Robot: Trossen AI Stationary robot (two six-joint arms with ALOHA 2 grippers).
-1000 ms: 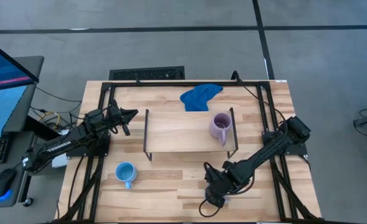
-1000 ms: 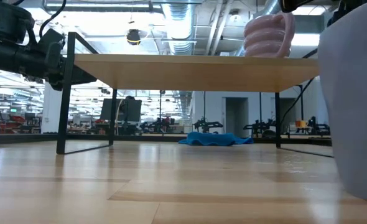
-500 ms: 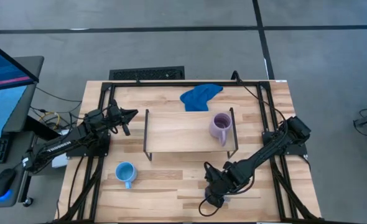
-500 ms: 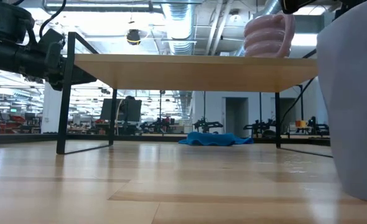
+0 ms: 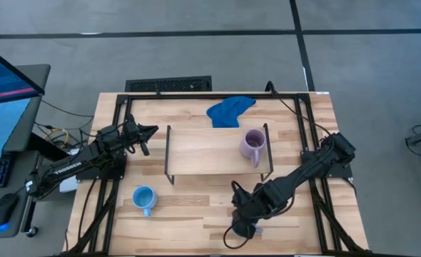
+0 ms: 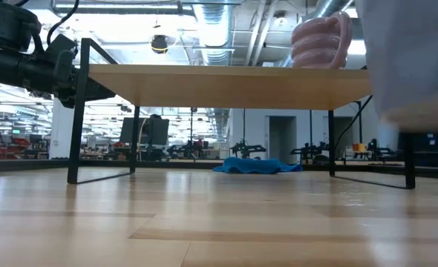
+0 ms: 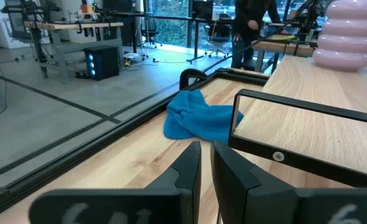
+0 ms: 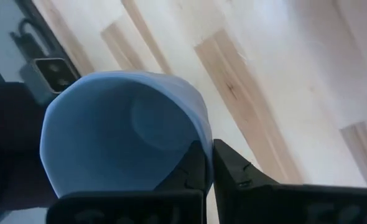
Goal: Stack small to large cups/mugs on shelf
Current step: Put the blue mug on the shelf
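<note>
The dull grey-blue mug (image 8: 121,143) is in my right gripper (image 5: 240,218), near the table's front edge at centre right. In the low view its base (image 6: 412,111) hangs above the tabletop. The lilac mug (image 5: 253,146) stands upright on the right end of the wooden shelf (image 5: 203,153). The sky-blue mug (image 5: 143,198) stands on its base on the table, front left. My left gripper (image 5: 145,133) is shut and empty, just left of the shelf at about shelf-top height. My right gripper holds the grey-blue mug by its rim and wall (image 8: 202,134), one finger (image 8: 193,168) inside the mug and one (image 8: 236,174) outside. The fingers come from above, pointing down. The mug is lifted clear of the table, its mouth up.
A bright blue cloth (image 5: 228,111) lies at the table's far edge behind the shelf. The shelf's black wire legs (image 6: 74,119) stand at its corners. A black frame runs around the tabletop (image 5: 196,214). A monitor and keyboard sit off the table's left side.
My right gripper has risen with the grey-blue mug and shifted slightly toward the table's left and near edges. The mug, which stood on the table, is now lifted clear of it.
</note>
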